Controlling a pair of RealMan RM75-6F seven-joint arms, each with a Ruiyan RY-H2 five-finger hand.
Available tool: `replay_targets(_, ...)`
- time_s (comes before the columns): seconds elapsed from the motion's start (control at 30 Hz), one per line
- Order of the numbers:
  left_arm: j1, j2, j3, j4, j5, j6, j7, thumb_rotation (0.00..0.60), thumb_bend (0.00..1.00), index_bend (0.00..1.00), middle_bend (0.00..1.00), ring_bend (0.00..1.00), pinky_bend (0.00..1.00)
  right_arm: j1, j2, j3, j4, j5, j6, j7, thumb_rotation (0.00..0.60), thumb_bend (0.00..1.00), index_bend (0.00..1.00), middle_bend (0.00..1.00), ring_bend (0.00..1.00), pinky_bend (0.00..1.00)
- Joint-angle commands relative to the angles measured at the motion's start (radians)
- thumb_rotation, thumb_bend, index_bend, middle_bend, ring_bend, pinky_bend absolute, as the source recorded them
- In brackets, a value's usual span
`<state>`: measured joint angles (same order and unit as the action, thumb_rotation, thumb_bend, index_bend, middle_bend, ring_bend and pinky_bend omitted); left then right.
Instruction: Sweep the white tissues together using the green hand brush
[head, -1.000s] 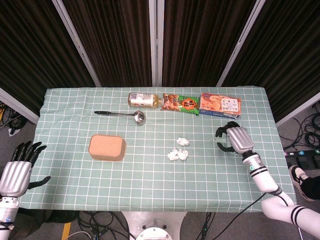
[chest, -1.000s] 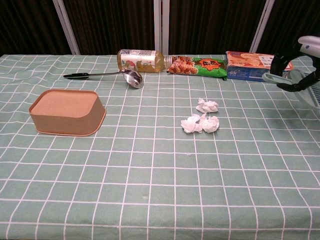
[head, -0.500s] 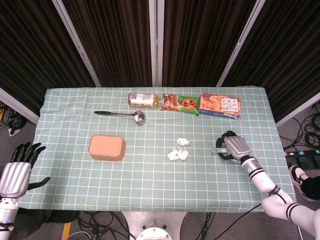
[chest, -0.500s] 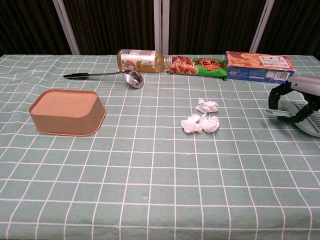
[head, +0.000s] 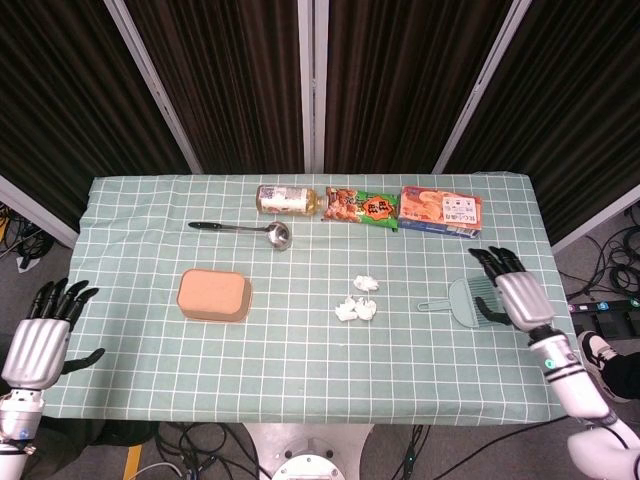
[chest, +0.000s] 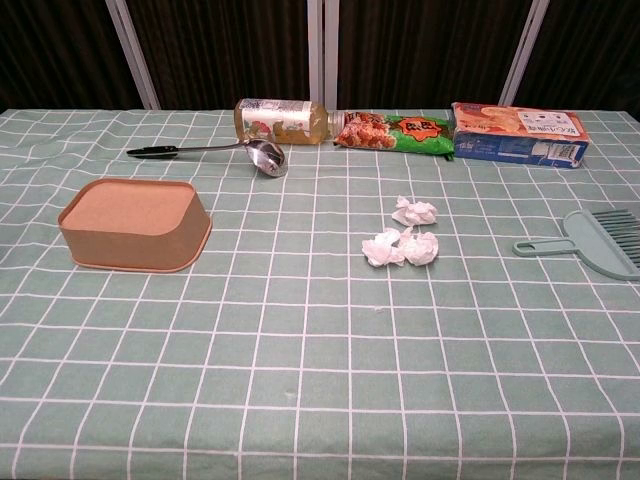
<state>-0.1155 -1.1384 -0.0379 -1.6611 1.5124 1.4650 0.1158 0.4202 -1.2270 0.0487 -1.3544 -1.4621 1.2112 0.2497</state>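
Left hand (head: 38, 343), right hand (head: 516, 293): fingers spread.

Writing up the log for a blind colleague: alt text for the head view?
Green hand brush lies flat on the checked tablecloth, released, beside the open right robot hand. White tissues sit mid-table. Left robot hand hangs open off the table edge.

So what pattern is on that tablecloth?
The tablecloth is pale green with a white grid; the chest view shows it best.
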Motion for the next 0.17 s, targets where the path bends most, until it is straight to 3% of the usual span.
replay_targets(0.03, -0.003, -0.015, -0.002, 0.007, 0.000, 0.001, 0.015, 0.600, 0.10, 0.15, 0.10, 0.00, 0.02, -0.168, 0.138, -0.015, -0.160, -0.013, 0.215, -0.040, 0.600, 0.33, 0.00, 0.10, 0.00, 0.00)
replay_targets(0.17, -0.005, -0.035, -0.002, 0.017, 0.015, 0.013, 0.035, 0.600, 0.10, 0.15, 0.10, 0.00, 0.02, -0.233, 0.162, -0.041, -0.188, -0.039, 0.286, -0.019, 0.600, 0.33, 0.00, 0.10, 0.00, 0.00)
